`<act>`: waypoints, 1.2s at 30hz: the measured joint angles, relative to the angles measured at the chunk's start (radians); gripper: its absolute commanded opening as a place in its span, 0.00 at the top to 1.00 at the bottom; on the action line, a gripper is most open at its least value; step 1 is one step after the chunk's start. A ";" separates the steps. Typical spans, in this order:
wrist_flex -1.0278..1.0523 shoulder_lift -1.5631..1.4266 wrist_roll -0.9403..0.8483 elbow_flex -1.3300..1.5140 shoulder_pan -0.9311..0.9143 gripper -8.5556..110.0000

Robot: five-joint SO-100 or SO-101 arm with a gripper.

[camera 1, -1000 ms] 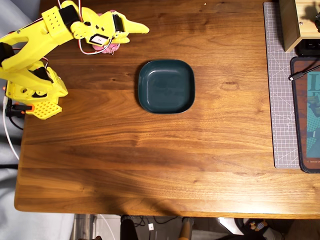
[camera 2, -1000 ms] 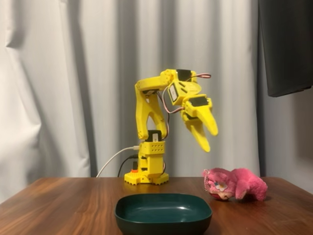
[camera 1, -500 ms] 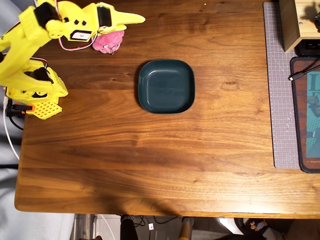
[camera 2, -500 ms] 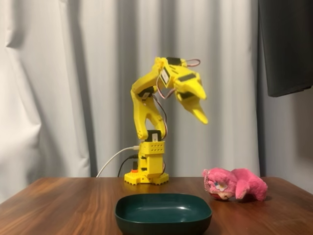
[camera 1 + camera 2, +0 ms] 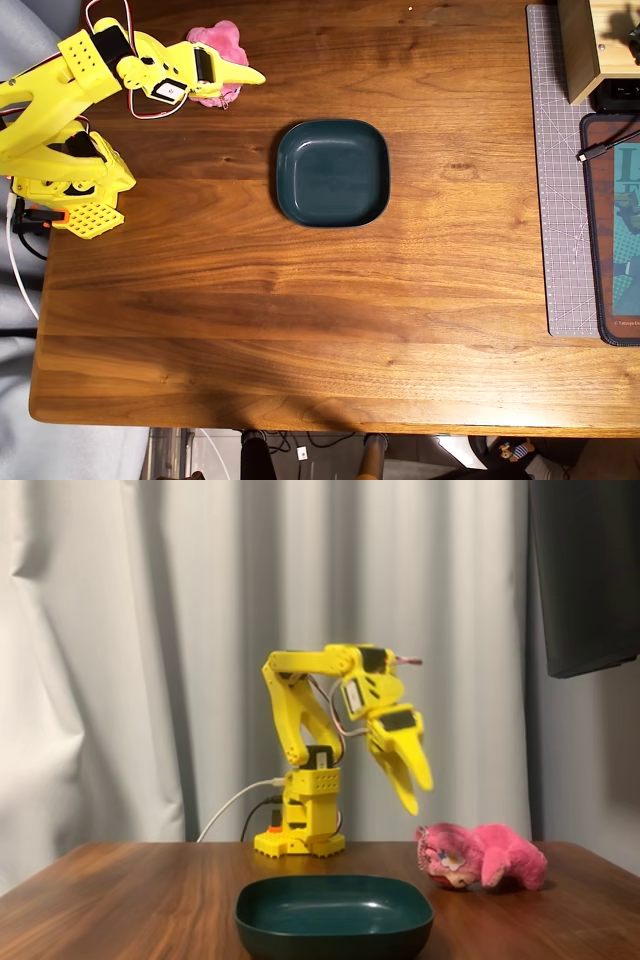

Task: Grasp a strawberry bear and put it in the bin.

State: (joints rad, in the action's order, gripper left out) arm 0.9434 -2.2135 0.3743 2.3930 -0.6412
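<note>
One arm, one dish, one plush: the approach resumes.
The table (image 5: 330,300) is widest; the bin (image 5: 334,912) sits empty, well apart from the gripper (image 5: 414,792). That gripper, raised half a second ago, has dropped again, jaws narrowly parted and empty, tips above and just beside the strawberry bear (image 5: 482,855), which lies untouched on the wood. Grasp not yet begun.

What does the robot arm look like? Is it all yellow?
Mostly. The arm is bright yellow plastic made of chunky blocks, with black motors set into its joints. Thin red and white wires loop near the wrist. The gripper has two long pointed yellow fingers, like a beak. The base has a grid of small holes, an orange bit, and a white cable plugged in.
</note>
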 measured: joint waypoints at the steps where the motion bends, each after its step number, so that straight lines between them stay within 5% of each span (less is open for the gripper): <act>1: -0.008 0.000 0.005 0.000 -0.017 0.64; 17: -0.083 0.018 0.112 -0.055 -0.055 0.62; 36: -0.123 -0.098 0.140 0.215 -0.117 0.60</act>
State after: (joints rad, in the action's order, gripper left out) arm 0.8207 -2.3117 0.5139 2.6078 -0.7578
